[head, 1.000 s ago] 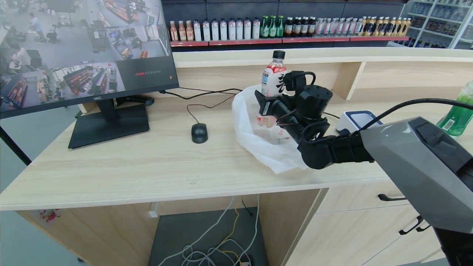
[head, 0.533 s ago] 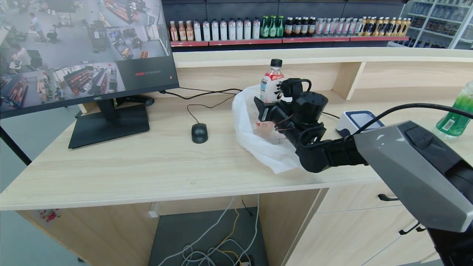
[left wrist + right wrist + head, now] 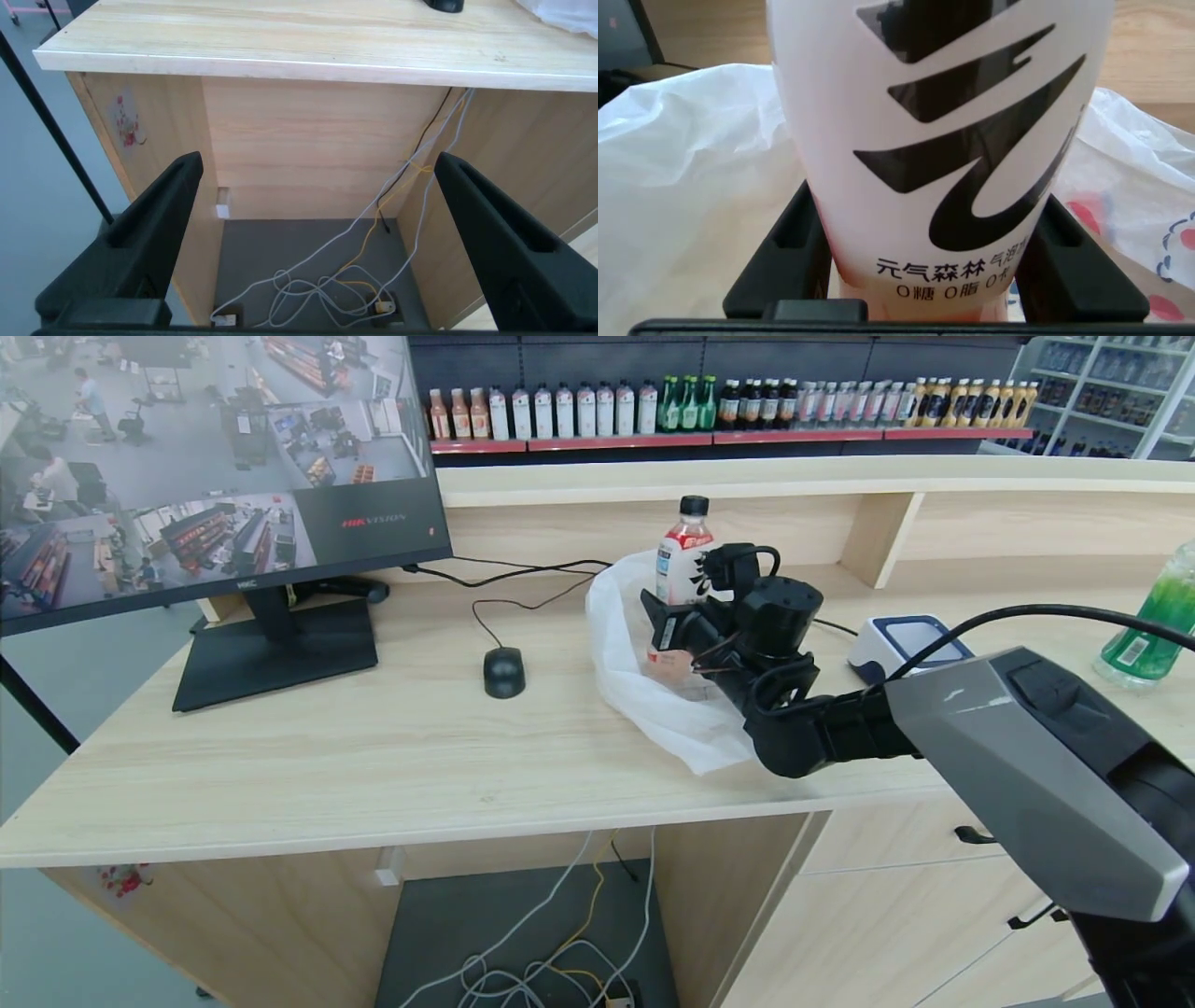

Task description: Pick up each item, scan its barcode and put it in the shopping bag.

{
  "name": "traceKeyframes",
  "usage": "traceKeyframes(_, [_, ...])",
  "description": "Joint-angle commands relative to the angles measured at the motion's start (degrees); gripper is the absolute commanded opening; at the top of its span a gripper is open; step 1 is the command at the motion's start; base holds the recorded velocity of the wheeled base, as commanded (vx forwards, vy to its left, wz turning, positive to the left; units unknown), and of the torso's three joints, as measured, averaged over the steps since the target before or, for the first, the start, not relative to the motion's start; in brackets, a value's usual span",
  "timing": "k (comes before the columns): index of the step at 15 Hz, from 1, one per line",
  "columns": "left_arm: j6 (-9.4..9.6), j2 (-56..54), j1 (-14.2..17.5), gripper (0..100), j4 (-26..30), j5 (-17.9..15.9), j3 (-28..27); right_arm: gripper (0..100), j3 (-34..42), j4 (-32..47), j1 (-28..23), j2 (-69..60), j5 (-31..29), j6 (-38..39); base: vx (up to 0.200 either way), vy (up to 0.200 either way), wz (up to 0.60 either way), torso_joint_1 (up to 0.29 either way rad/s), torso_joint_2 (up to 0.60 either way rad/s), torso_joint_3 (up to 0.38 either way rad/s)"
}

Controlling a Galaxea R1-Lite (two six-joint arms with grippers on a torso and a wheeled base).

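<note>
The worktop (image 3: 373,756), a pale wooden counter, was seen from the head view to carry everything listed here. A monitor (image 3: 187,457) stood on a black foot at its far left, with a split camera feed on the screen. A white plastic bag (image 3: 625,653) lay crumpled near the middle of the worktop, its mouth turned upward. The right end effector (image 3: 681,630) was held at the bag's mouth and was clamped on a bottle (image 3: 684,555). In the right wrist view its two black fingers (image 3: 794,252) were pressed against opposite sides of the bottle (image 3: 934,121), with the bag spread behind. The left end effector (image 3: 318,168) was seen in the left wrist view with its fingers spread wide apart and nothing between them, low before the front of the worktop. The bottle was white with a black cap and a red band at the neck. It was held upright, its lower end within the bag's mouth; whether it touched the worktop could not be told. A green bottle (image 3: 1153,630) stood at the far right. A scanner (image 3: 901,649) sat just right of the bag. A mouse (image 3: 504,672) lay between monitor and bag.
</note>
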Motion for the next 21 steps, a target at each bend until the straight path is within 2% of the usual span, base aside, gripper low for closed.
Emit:
traceKeyframes(1, [0.04,0.0,0.01,100,-0.01,-0.01,0.0,0,0.08,-0.04,0.02,0.26,0.0,-0.07,0.0,0.0,0.0,0.0,0.0,0.0])
traceKeyframes(21, [0.04,0.0,0.01,100,-0.01,-0.01,0.0,0,3.86,-2.33,0.55,1.4,-0.61,-3.85,0.0,0.0,0.0,0.0,0.0,0.0])
